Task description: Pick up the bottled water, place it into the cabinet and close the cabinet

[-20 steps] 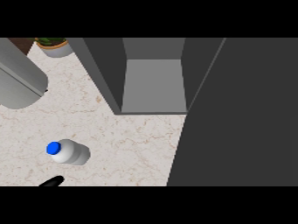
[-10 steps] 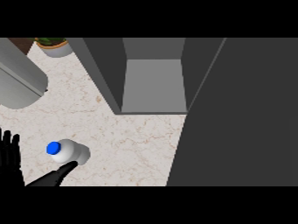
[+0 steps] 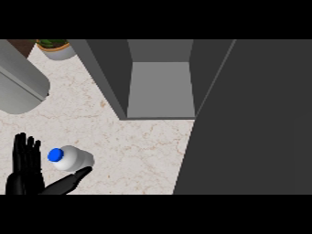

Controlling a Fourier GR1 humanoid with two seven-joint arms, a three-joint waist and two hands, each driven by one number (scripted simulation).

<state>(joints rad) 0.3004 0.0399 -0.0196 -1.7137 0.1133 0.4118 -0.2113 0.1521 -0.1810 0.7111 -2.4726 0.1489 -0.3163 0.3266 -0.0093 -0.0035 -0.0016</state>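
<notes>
Your left hand (image 3: 23, 182) sits open beside the water bottle (image 3: 74, 159), fingers straight, holding nothing, thumb possibly touching it; the cabinet (image 3: 158, 91) stands open.

Marbled, stone-like counter (image 3: 145, 146); cabinet (image 3: 111, 77) seemingly matt-painted.

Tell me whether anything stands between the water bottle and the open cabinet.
Nothing visible does. Only counter lies between the bottled water and the open cabinet. The cabinet door stands swung out at the right, beside that path, not across it. The left hand is open right beside the bottled water.
</notes>
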